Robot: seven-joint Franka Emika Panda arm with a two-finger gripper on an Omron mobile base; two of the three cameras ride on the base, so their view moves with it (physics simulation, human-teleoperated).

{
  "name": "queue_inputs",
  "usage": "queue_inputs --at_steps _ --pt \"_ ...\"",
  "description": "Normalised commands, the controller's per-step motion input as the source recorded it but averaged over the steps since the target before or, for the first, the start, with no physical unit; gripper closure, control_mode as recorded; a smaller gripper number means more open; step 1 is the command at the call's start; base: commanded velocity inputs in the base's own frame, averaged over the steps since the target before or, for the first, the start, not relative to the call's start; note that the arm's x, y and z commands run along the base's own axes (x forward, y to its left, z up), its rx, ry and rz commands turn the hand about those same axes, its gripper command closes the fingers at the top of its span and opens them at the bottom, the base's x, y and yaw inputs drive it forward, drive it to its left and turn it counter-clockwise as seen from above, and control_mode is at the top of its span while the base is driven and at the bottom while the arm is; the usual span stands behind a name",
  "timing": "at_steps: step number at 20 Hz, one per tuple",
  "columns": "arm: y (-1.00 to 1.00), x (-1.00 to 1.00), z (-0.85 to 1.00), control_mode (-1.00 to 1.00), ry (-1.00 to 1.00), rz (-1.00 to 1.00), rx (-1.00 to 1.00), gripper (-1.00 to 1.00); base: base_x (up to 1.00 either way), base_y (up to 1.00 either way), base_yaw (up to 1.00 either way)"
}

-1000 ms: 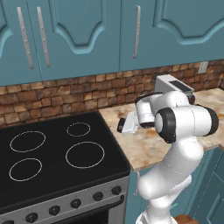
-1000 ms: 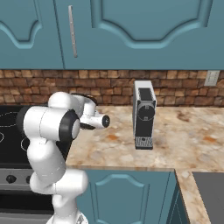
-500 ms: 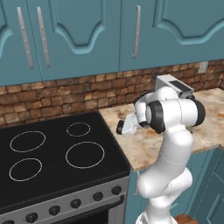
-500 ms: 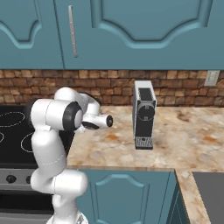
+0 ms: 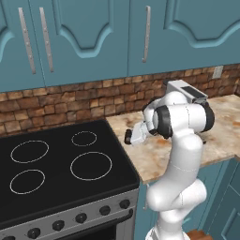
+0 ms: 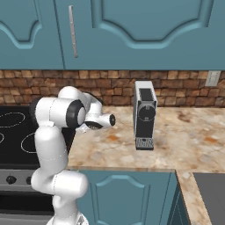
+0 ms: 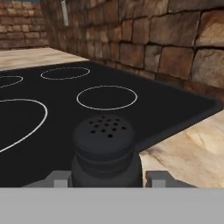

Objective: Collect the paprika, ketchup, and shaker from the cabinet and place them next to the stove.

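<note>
Since the earlier frame, I am seeing the arm draw more upright, with the elbow lifted and the wrist pulled in closer over the counter edge by the stove.

Shaker (image 7: 104, 151): black, perforated top facing my hand camera, sitting between the two fingertips (image 7: 56, 178), one on each side. I am reading the jaws as fairly narrow around its body, but I cannot tell whether they are pressing on it or standing just off it. It is showing at the boundary where the cooktop meets the counter.

Gripper (image 5: 127, 136): pointing sideways toward the stove, hanging just above the counter's left edge; in the right base view (image 6: 112, 120) it is pointing away from the coffee machine side.

Stove (image 5: 61, 164): black glass, four white rings, dark knobs along the steel front, lying just left of the gripper.

Counter (image 6: 184, 132): mottled beige stone, touching the stove's right side.

Coffee machine (image 6: 144, 114): standing upright on the counter, well apart from the gripper.

Cabinet (image 5: 84, 33): teal doors shut, silver bar handles, above the brick wall (image 6: 110, 83).
</note>
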Motion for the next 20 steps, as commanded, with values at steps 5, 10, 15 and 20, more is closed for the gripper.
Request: queue_inputs --at_steps 5,10,15,20 --pt "0.00 -0.14 0.12 -1.00 -0.02 0.00 0.00 -1.00 0.00 0.00 0.00" --pt "0.00 -0.16 0.49 -1.00 -0.08 0.00 0.00 -1.00 0.00 0.00 0.00" --pt "0.00 -0.22 0.75 -1.00 -0.08 0.00 0.00 -1.00 0.00 0.00 0.00" --pt "0.00 -0.32 0.85 -1.00 -0.02 0.00 0.00 -1.00 0.00 0.00 0.00"
